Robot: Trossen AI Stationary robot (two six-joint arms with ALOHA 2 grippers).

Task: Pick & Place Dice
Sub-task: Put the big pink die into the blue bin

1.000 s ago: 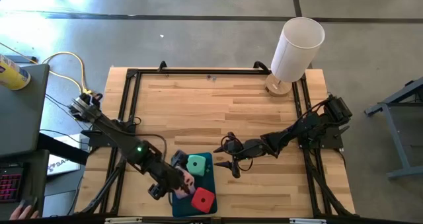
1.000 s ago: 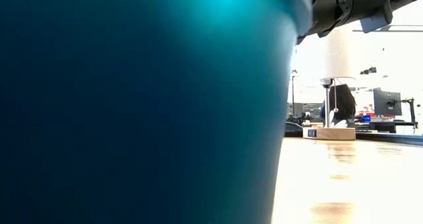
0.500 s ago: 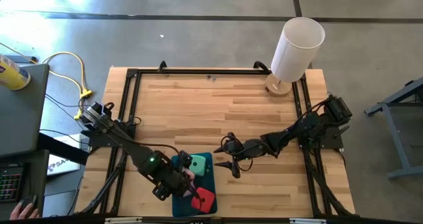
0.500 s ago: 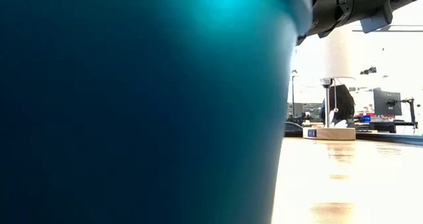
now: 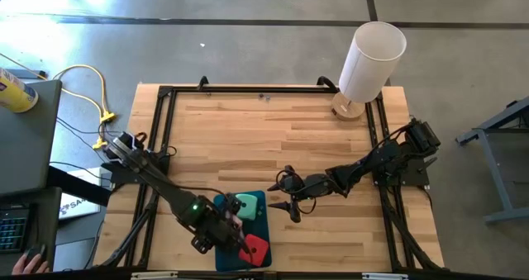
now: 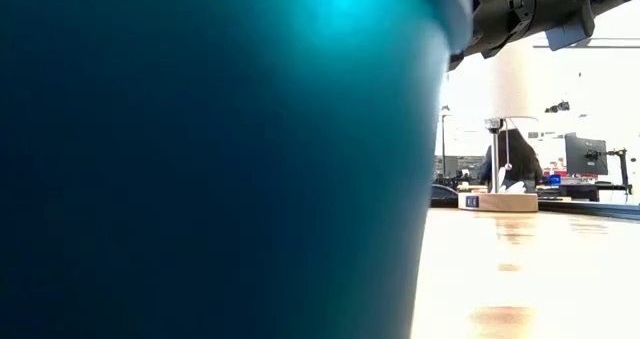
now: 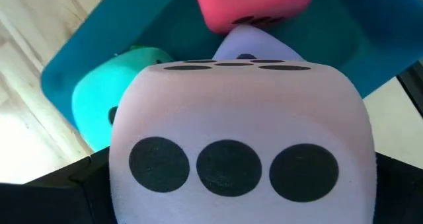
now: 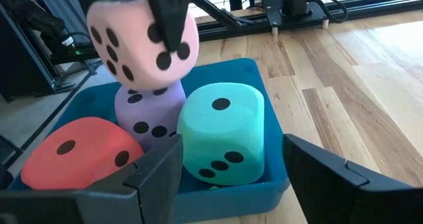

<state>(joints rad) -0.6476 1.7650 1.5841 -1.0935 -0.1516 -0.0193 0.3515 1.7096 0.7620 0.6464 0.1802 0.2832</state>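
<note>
Left gripper (image 5: pixel 234 233) holds the pink die (image 8: pixel 142 42) in wide jaws, seemingly resting atop the lilac die (image 8: pixel 149 112) in the teal tray (image 8: pixel 228 72). Red die (image 8: pixel 82 151) and mint die (image 8: pixel 221 135) sit alongside. Right gripper (image 5: pixel 285 206) hovers nearby over the counter (image 5: pixel 273 131), jaws partly open, empty.

Grey concrete floor (image 5: pixel 248 32), white lamp (image 5: pixel 370 61) — bright room

The pale pink foam die (image 8: pixel 141 42) sits on top of the lilac purple foam die (image 8: pixel 147 113). The mint green foam die (image 8: pixel 223 133) and the red foam die (image 8: pixel 82 150) stand beside them.
</note>
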